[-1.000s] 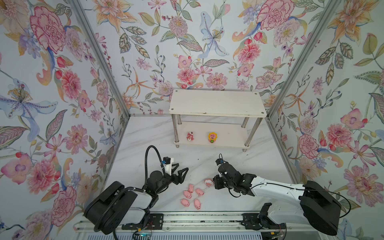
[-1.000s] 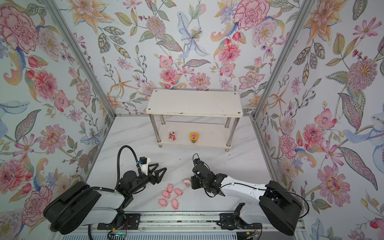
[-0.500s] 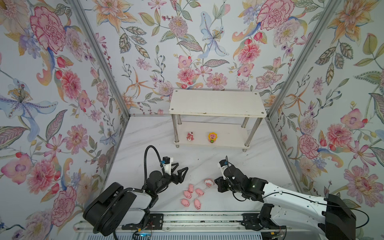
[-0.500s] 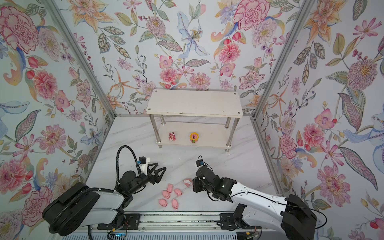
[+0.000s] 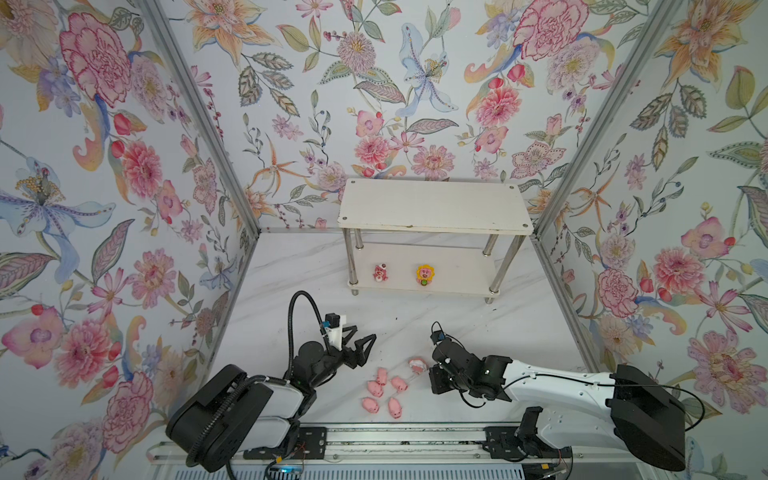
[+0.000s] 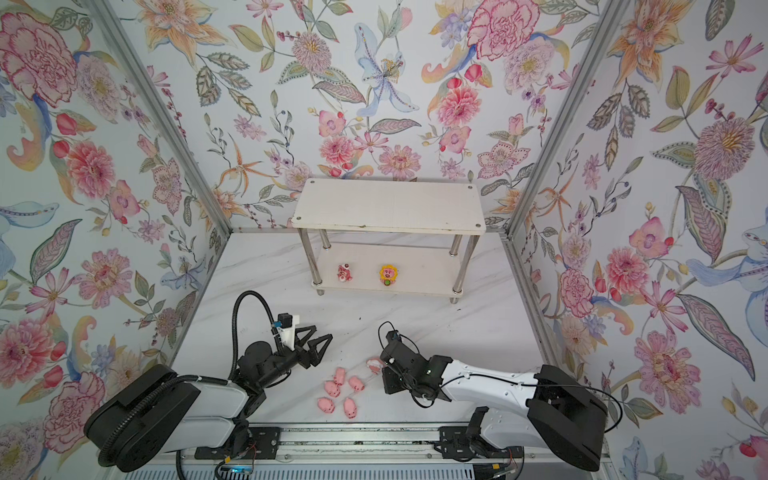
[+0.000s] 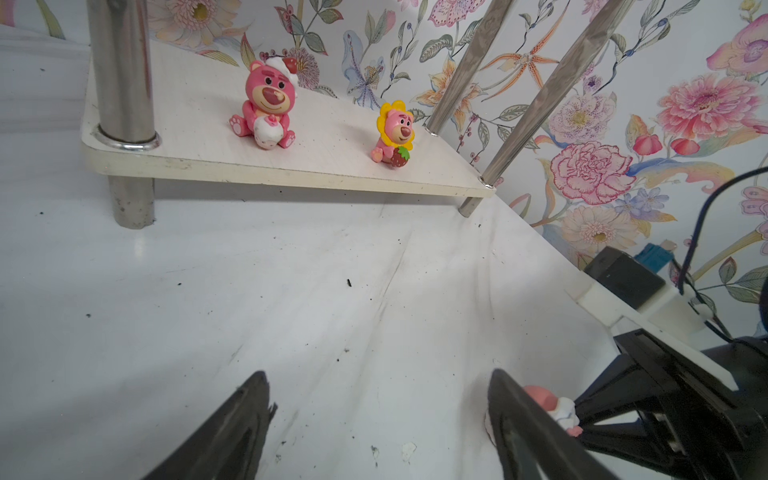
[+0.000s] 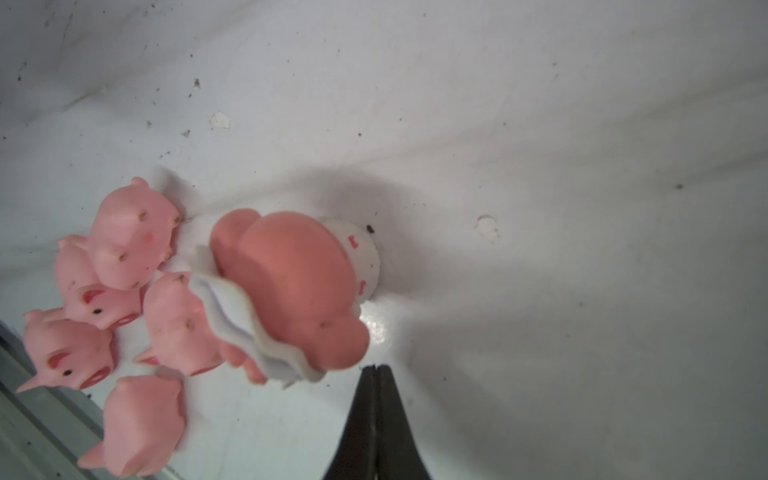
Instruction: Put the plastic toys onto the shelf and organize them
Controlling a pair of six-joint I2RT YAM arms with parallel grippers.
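Observation:
The white shelf (image 5: 434, 205) stands at the back; on its lower tier sit a red-pink bear (image 5: 379, 273) and a yellow-petalled toy (image 5: 424, 274), both also in the left wrist view as bear (image 7: 266, 104) and yellow-petalled toy (image 7: 395, 131). Several pink pigs (image 5: 380, 390) lie clustered on the floor near the front. A pink-and-white toy (image 5: 417, 365) lies just right of them. My right gripper (image 5: 431, 370) is shut and empty, its tips (image 8: 376, 366) right beside that toy (image 8: 291, 286). My left gripper (image 5: 365, 332) is open and empty, left of the pigs.
Flowered walls close in the white marble floor (image 5: 291, 291) on three sides. A metal rail (image 5: 395, 436) runs along the front edge, close in front of the pigs. The shelf's chrome legs (image 7: 120, 70) stand on the floor ahead of the left gripper.
The right arm has swung its elbow out and down, and its shut gripper has slid slightly toward the front beside the pink-and-white toy. The left arm has not moved.

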